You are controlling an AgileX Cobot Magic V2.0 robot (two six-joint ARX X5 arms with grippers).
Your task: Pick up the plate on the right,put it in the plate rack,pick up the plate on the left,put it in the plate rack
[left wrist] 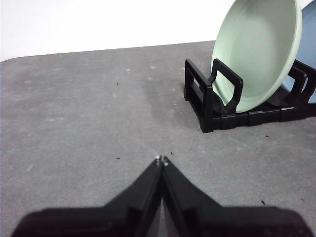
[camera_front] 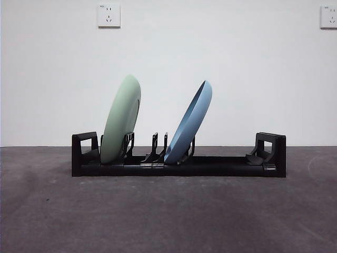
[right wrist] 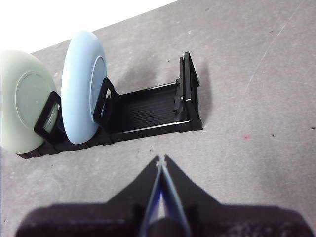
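The black plate rack [camera_front: 221,166] stands across the middle of the grey table. A pale green plate [camera_front: 121,118] leans upright in its left slots, and a blue plate [camera_front: 190,122] leans in the middle slots. The left wrist view shows the green plate [left wrist: 259,52] in the rack [left wrist: 212,106] from its left end. In the right wrist view the blue plate [right wrist: 81,86] and the green plate [right wrist: 22,101] stand in the rack [right wrist: 148,111]. My left gripper [left wrist: 161,160] is shut and empty, off the rack's left end. My right gripper [right wrist: 161,160] is shut and empty, off its right end.
The rack's right half [camera_front: 231,161] holds no plate. A white wall with two sockets [camera_front: 108,15] rises behind the table. Neither arm shows in the front view.
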